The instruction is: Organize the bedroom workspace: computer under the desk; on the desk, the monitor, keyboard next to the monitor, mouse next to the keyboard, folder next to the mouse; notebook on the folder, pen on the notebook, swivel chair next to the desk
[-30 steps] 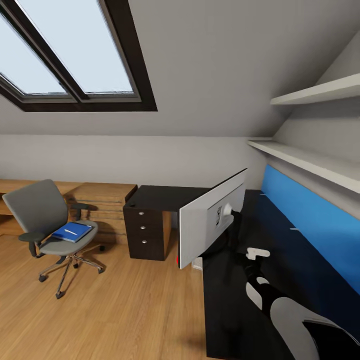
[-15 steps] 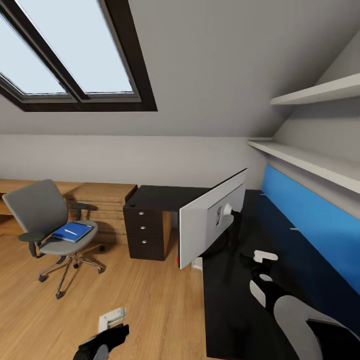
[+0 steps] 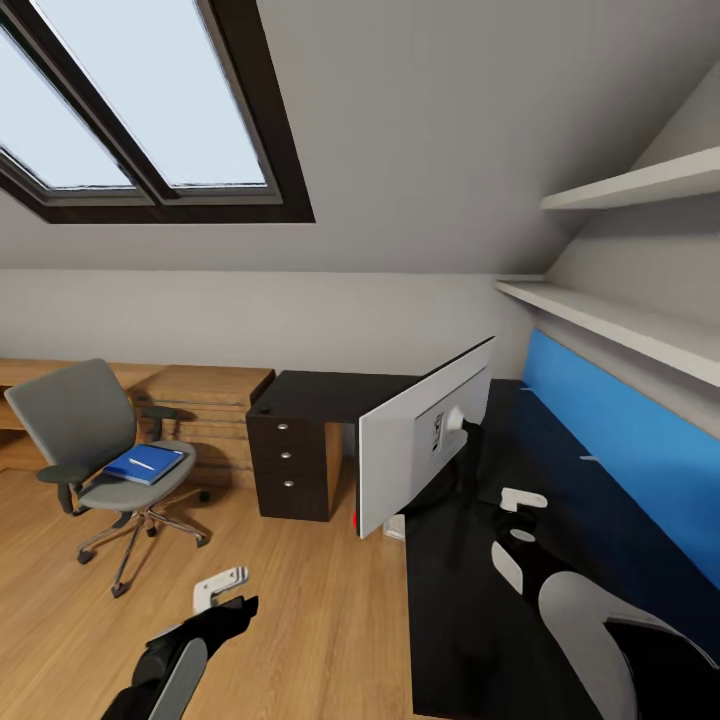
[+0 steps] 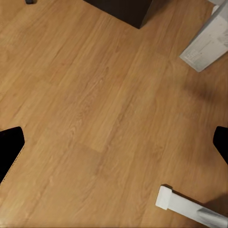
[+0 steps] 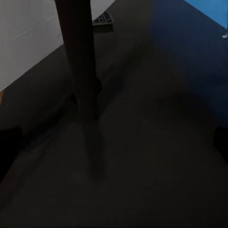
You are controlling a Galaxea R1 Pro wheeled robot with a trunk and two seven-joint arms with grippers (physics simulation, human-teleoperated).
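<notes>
The grey swivel chair stands on the floor left of the desk, with the blue folder on its seat and the white pen lying on top. The notebook cannot be told apart; the mouse is out of view. The monitor stands on the desk, its silver back toward me. Behind its stand lies a corner of the keyboard. The pale computer sits on the floor. My left gripper hangs open over bare floor. My right gripper hovers open above the desktop.
A dark drawer unit with three knobs supports the desk's far end. A light wood chest lines the back wall. A blue wall panel and white shelves run along the right. A white bar lies on the floor.
My left arm has risen into the head view at the lower left and moved up. My right gripper has shifted slightly above the desk. Chair, folder and monitor have not moved.
</notes>
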